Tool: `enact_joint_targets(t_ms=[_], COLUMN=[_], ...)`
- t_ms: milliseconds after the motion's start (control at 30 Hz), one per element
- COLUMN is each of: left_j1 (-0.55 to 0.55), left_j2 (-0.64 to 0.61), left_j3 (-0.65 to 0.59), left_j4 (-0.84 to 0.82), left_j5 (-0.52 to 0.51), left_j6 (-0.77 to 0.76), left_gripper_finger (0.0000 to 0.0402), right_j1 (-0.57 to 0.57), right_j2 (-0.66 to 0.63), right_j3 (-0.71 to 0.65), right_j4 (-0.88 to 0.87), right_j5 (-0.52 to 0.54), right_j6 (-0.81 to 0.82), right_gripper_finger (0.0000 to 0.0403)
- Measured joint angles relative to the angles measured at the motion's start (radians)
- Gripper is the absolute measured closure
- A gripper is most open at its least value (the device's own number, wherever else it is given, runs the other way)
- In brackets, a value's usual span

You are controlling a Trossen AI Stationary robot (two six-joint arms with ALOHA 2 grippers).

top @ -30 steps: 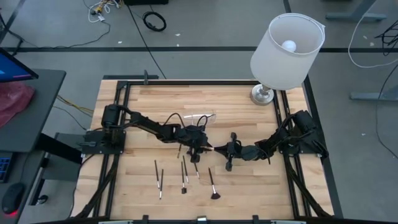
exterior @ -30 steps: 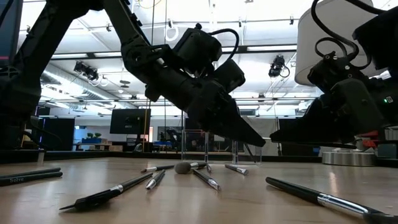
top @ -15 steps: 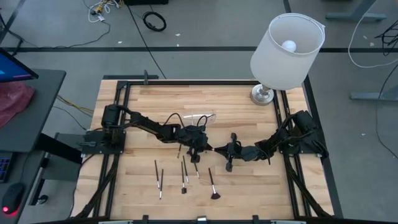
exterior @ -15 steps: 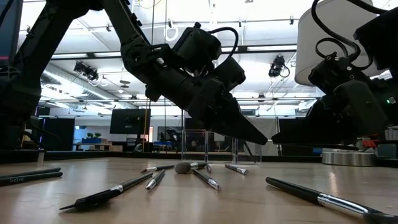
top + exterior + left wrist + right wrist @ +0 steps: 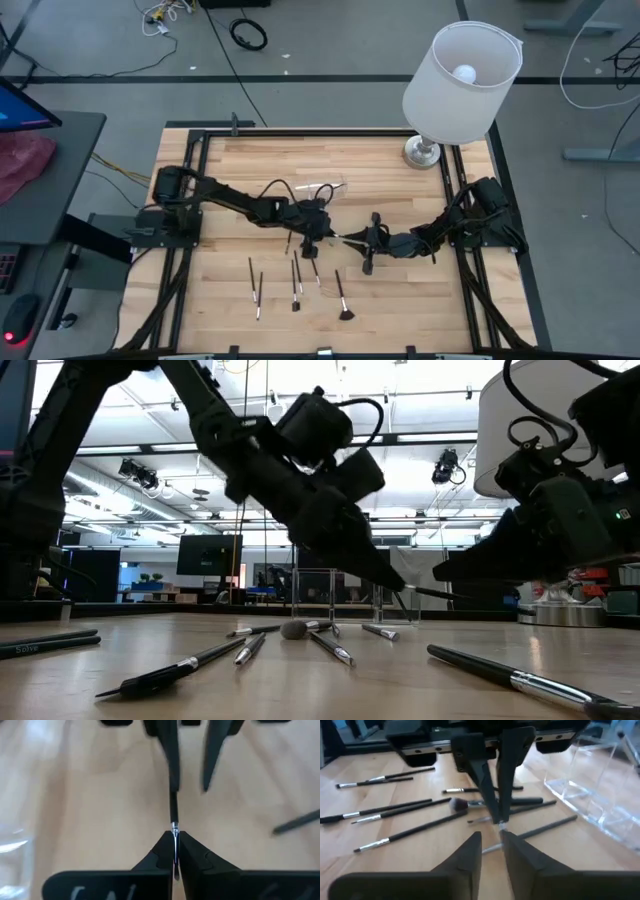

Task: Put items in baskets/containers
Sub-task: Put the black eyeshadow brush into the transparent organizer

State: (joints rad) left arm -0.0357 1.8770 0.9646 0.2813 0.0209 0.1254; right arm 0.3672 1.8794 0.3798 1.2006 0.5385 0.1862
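Over the middle of the desk (image 5: 400, 290), the left gripper (image 5: 314, 243) is clenched on one thin makeup brush (image 5: 174, 812), held above the wood. Facing it tip to tip, the right gripper (image 5: 352, 238) has its fingers parted around that brush's far end. Other brushes (image 5: 296, 283) lie loose nearer the front edge; the clear container (image 5: 318, 189) lies behind the grippers.
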Motion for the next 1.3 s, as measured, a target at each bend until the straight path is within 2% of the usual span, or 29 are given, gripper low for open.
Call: enact_joint_targets(t_ms=[200, 367, 433, 567, 767, 900, 1033, 1200, 1300], left_j1=[0.004, 0.006, 0.01, 0.035, 0.134, 0.198, 0.237, 0.244, 0.24], left_j2=[-0.165, -0.321, -0.367, -0.398, -0.279, -0.151, -0.046, 0.042, 0.061], left_j3=[0.0, 0.016, 0.062, 0.248, 0.598, 0.738, 0.773, 0.774, 0.774], left_j4=[-0.322, -0.564, -0.642, -0.834, -1.115, -1.208, -1.185, -1.199, -1.201], left_j5=[-0.103, -0.294, -0.353, -0.354, -0.321, -0.29, -0.289, -0.4, -0.402], left_j6=[0.047, 0.069, 0.104, 0.213, 0.334, 0.384, 0.412, 0.457, 0.469], left_gripper_finger=[0.0392, 0.039, 0.0393, 0.0393, 0.0393, 0.0393, 0.0393, 0.0393, 0.0393], right_j1=[0.008, 0.008, 0.002, -0.02, -0.054, -0.07, -0.071, -0.07, -0.069], right_j2=[-0.014, -0.015, -0.015, -0.015, -0.014, -0.014, -0.014, -0.013, -0.014], right_j3=[0.0, 0.0, 0.0, 0.0, 0.015, 0.023, 0.024, 0.023, 0.023], right_j4=[0.096, 0.087, 0.067, 0.058, 0.04, 0.029, 0.001, -0.081, -0.098], right_j5=[0.132, 0.13, 0.125, 0.124, 0.115, 0.07, 0.046, 0.045, 0.045], right_j6=[-0.149, -0.136, -0.123, -0.119, -0.116, -0.116, -0.098, 0.007, 0.069], right_gripper_finger=[0.0285, 0.0276, 0.0275, 0.0275, 0.0275, 0.0275, 0.0275, 0.0275, 0.0275])
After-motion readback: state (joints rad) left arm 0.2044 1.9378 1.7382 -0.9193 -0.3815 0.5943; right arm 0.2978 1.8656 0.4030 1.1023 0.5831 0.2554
